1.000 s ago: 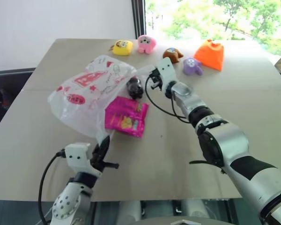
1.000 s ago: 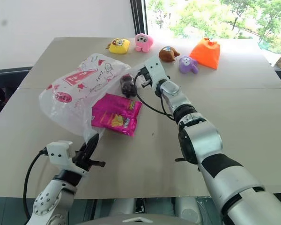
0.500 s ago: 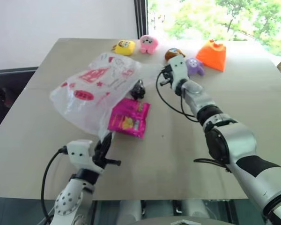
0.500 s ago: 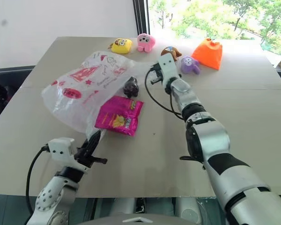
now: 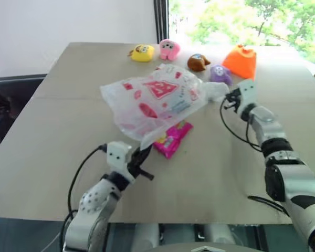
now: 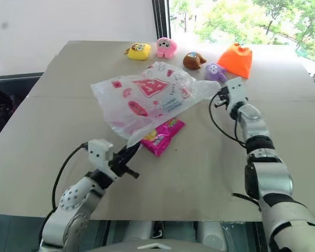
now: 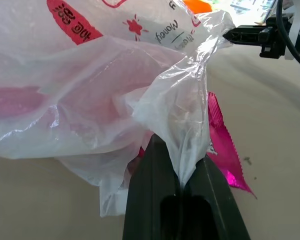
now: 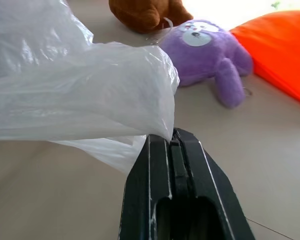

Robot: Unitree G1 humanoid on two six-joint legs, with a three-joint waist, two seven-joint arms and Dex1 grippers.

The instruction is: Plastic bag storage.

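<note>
Tan table point(image 5: 52, 121); plastic bag point(image 5: 157, 100) clamped by left hand point(image 5: 142, 157), right hand point(image 5: 232, 97); toys point(image 5: 198, 62) behind

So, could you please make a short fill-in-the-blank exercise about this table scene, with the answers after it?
1. Both grippers are shut on the plastic bag, which has ____ printed lettering.
2. The shiny pink snack packet lies partly ____ the bag.
3. The purple toy sits beside an ____ pouch.
4. The left gripper pinches one end of the bag and the ____ gripper pinches the other.

Answers: red; under; orange; right
</note>
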